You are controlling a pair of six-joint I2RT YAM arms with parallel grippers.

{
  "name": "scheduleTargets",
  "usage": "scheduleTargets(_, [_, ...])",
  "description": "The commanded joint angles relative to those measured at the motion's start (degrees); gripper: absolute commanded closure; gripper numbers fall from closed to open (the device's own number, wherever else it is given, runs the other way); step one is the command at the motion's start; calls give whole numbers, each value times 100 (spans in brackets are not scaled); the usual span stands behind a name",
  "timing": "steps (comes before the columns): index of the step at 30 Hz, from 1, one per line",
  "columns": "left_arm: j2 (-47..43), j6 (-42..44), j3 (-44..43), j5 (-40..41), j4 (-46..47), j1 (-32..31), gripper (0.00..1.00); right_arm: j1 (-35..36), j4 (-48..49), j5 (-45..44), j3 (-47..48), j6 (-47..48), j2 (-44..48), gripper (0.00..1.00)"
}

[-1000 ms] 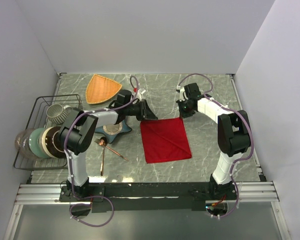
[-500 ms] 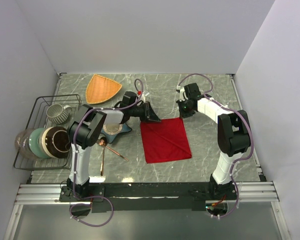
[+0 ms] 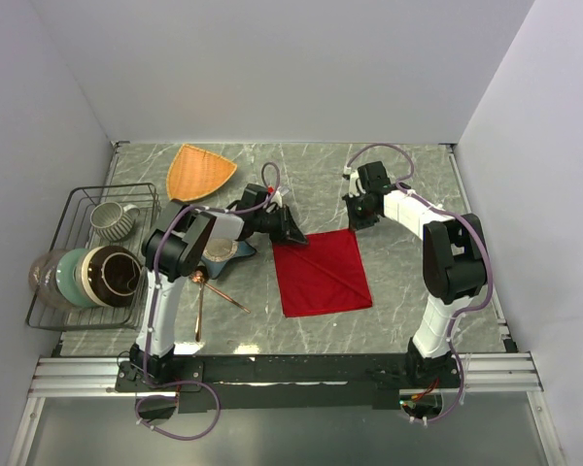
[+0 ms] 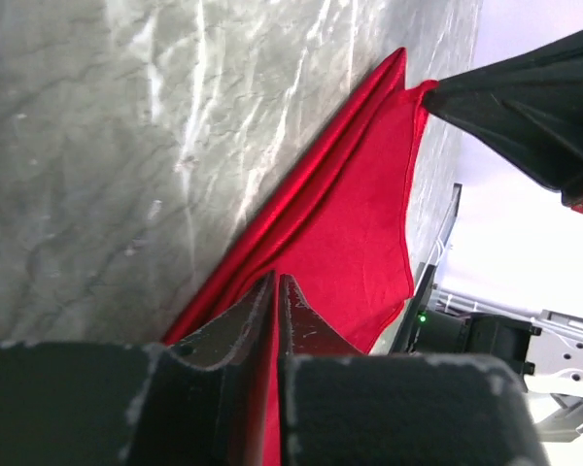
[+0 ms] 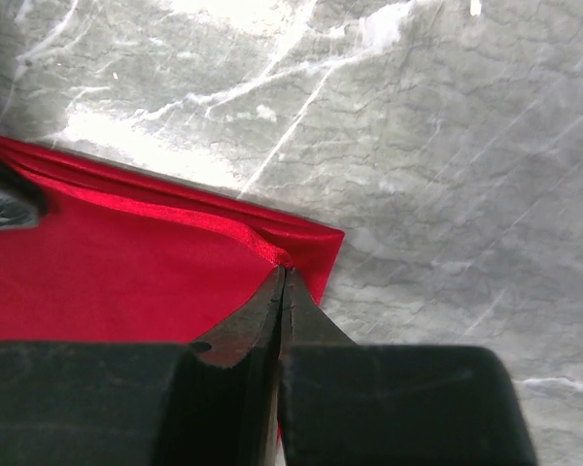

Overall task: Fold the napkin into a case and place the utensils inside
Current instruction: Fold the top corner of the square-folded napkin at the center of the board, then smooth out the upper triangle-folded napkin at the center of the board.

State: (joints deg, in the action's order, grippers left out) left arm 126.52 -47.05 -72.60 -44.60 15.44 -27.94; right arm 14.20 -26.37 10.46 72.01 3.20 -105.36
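Note:
The red napkin point(image 3: 321, 277) lies flat on the marble table as a rough square with a diagonal crease. My left gripper point(image 3: 295, 237) sits at its far left corner; in the left wrist view point(image 4: 276, 280) the jaws are closed with red napkin point(image 4: 350, 214) in the slit between them. My right gripper point(image 3: 355, 223) is at the far right corner, and in the right wrist view point(image 5: 285, 270) it is shut, pinching the bunched edge of the napkin point(image 5: 126, 282). The copper utensils point(image 3: 203, 291) lie on the table left of the cloth.
A blue star-shaped dish point(image 3: 220, 252) sits under the left arm. An orange triangular plate point(image 3: 196, 172) lies at the back left. A wire rack point(image 3: 53, 306) with bowls and a mug point(image 3: 110, 219) stands along the left edge.
The left arm's elbow has swung right and the left gripper has shifted slightly nearer, onto the napkin's far left corner. The right arm has not moved.

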Motion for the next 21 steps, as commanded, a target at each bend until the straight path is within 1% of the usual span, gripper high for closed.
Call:
scheduleTargets(1, [145,152,-237,83,-164,35,89,-57,-183,166,278,-153,33,85])
scheduleTargets(2, [162,178,-255,92,-182,35,89,-66,-219,193,331,-162,77,81])
scheduleTargets(3, [206,196,-264,109,-208,35,89,-75,-254,254,358,-179,182,65])
scheduleTargets(5, [241,231,-264,153,-278,35,89,-101,-368,526,445,-206,296,50])
scheduleTargets(6, [268,240,-272,162,-305,52,89,-136,-430,632,481,-215,419,37])
scheduleTargets(7, [285,257,-281,179,-340,52,90,-163,-535,772,516,-232,481,32])
scheduleTargets(8, [286,301,-299,206,-401,61,90,-189,-579,1122,577,-250,542,27])
scheduleTargets(9, [312,301,-308,223,-419,78,91,-259,-623,1308,578,-267,656,14])
scheduleTargets(10, [321,327,-316,232,-445,79,91,-286,-676,1545,586,-311,701,6])
scheduleTargets(11, [321,345,-334,241,-463,87,91,-312,-685,2034,586,-311,753,1])
scheduleTargets(14, [330,380,-360,250,-542,87,91,-347,-475,2907,342,-960,903,0])
scheduleTargets(15, [321,389,-360,233,-551,87,91,-347,-300,3553,210,-1197,990,0])
scheduleTargets(16, [321,389,-352,224,-560,79,91,-269,189,3812,52,-1773,1026,0])
scheduleTargets(18, [312,407,-343,206,-569,79,91,-172,815,4409,-475,-2400,1131,0])
scheduleTargets(19, [312,407,-334,206,-586,79,91,-85,1427,4499,-651,-2943,1158,0])
scheduleTargets(21, [321,416,-316,197,-595,79,91,135,2001,4605,-1073,-3403,1141,0])
